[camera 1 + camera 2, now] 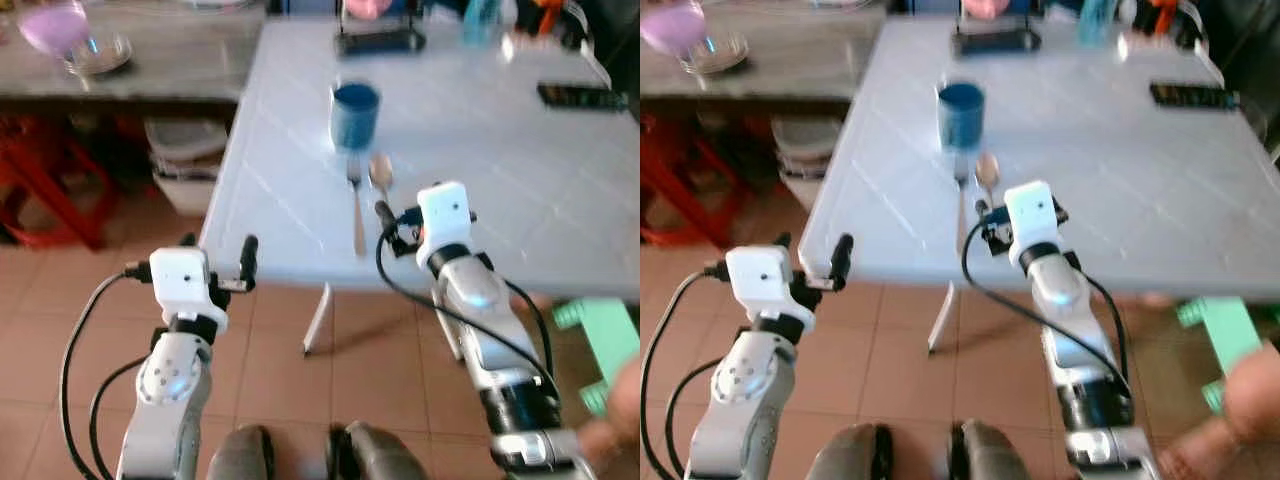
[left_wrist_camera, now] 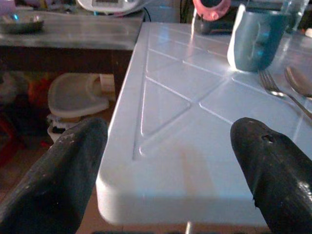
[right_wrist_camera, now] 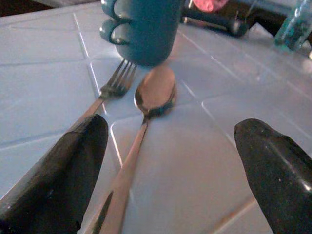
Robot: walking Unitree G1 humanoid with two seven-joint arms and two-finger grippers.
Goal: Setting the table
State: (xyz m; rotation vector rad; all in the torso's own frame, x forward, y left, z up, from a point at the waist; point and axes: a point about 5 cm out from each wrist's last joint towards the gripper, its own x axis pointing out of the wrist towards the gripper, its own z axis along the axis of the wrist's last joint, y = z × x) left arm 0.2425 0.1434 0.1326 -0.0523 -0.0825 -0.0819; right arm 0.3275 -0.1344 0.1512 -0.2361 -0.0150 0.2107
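Note:
A blue mug stands upright on the white table. Just in front of it a fork and a spoon lie side by side, handles pointing toward me. My right gripper is open, low over the table's near edge. The spoon handle runs between its fingers, and it holds nothing. At the table's near left corner my left gripper is open and empty, with the table corner between its fingers.
A grey counter with a glass bowl runs at the back left; a red stool and white containers sit under it. Dark devices lie far on the table. A green stool and a person's hand are at right.

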